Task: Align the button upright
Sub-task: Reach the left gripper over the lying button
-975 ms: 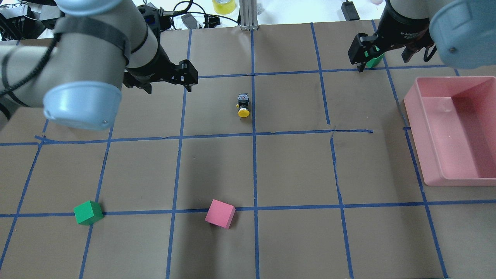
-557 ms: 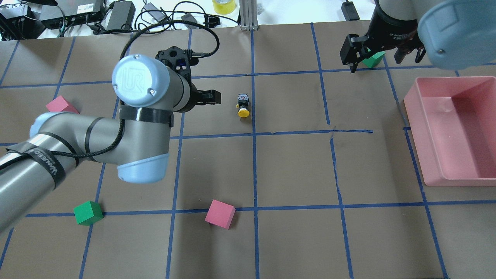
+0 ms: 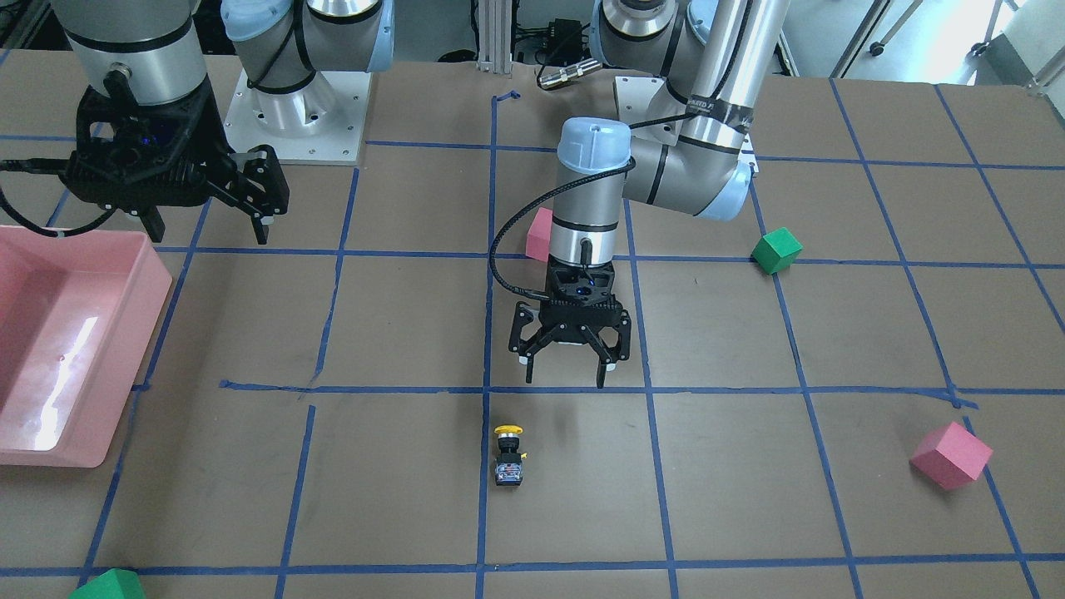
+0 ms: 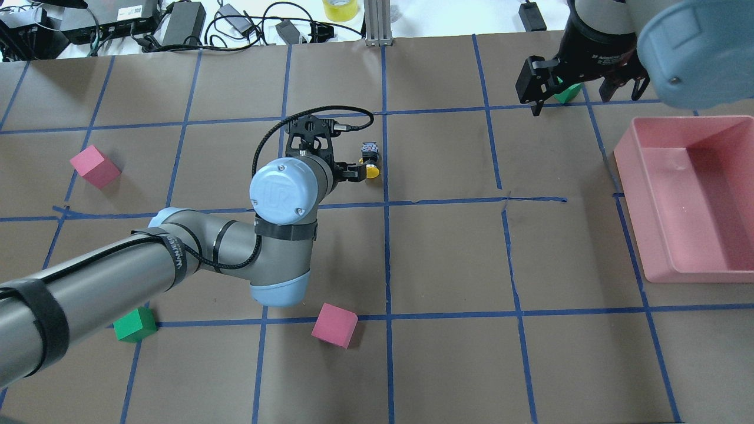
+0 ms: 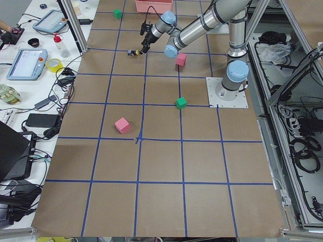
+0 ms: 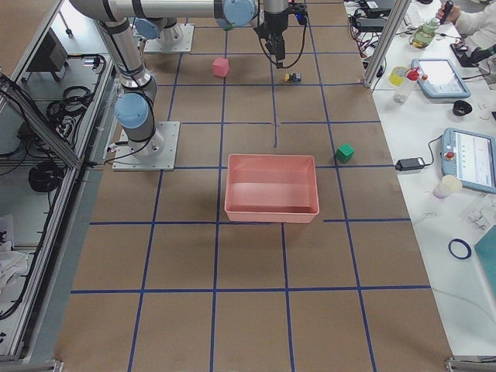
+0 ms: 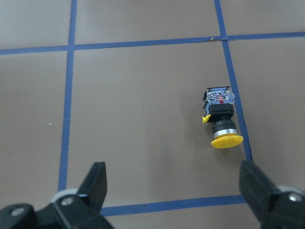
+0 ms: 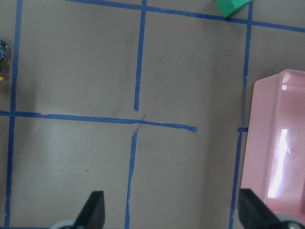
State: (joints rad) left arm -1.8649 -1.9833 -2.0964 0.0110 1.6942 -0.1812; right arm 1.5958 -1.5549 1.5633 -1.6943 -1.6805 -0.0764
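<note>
The button (image 4: 369,160) lies on its side on the brown table, yellow cap toward the robot and block base away from it. It also shows in the front view (image 3: 508,456) and in the left wrist view (image 7: 223,121). My left gripper (image 3: 566,378) points down, open and empty, a short way on the robot's side of the button. In the left wrist view (image 7: 174,191) the button lies ahead and right of the gap. My right gripper (image 3: 208,229) is open and empty at the table's far right, high above it, and shows in the overhead view (image 4: 568,97).
A pink tray (image 4: 689,122) stands at the right. A green cube (image 4: 569,93) lies near the table's far edge. Another green cube (image 4: 134,324) and a pink cube (image 4: 334,325) lie near the front. One more pink cube (image 4: 94,166) lies at the left.
My left arm has swung in from the left and its gripper now hangs close beside the button. The right arm shifted slightly. The button has not moved.
</note>
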